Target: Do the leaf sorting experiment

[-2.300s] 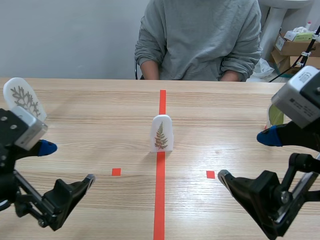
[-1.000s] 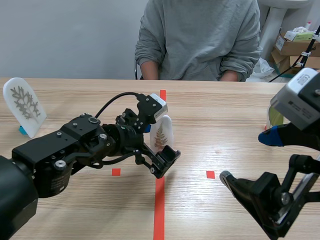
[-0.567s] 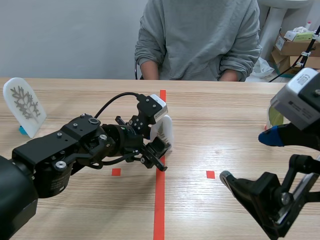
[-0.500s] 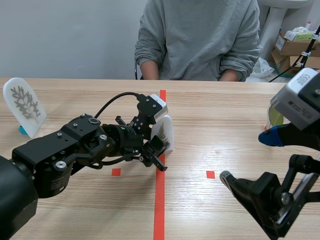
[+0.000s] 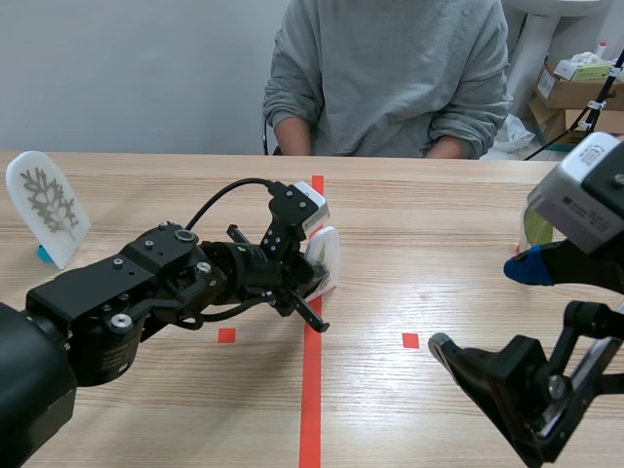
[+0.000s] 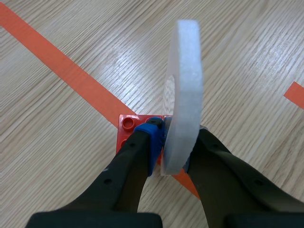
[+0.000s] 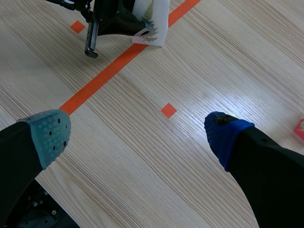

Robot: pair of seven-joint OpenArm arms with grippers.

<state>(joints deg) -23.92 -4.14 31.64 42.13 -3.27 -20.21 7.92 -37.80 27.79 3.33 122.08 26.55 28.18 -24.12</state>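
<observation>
Nearest to us, the right gripper (image 7: 135,133) hangs low over the table (image 5: 439,205) on its own side, fingers spread wide with nothing between them. It has kept this place through all the earlier frames.

Further out, at the middle, the left gripper (image 6: 175,142) is pinching the white fern card (image 6: 185,85) low down, one finger on each face, the blue pad (image 6: 149,142) pressed to one side. The card stands on edge in a red brick base (image 6: 127,124) that sits on the orange-red tape line (image 5: 312,390).

A little over two seconds ago this arm lay back at its own side and the card stood free. A second ago its fingers were spread around the card, and since then they have closed onto it. The card is nearly where it was.

Beyond, near the table's left end, a second white card (image 5: 44,200) with a branching grey leaf stands on a blue base (image 5: 43,253), unmoved. At the far right a yellow-green thing (image 5: 536,226) shows partly behind the right arm.

Across the table sits a person (image 5: 390,73) in a grey sweater, forearms at the far edge.
</observation>
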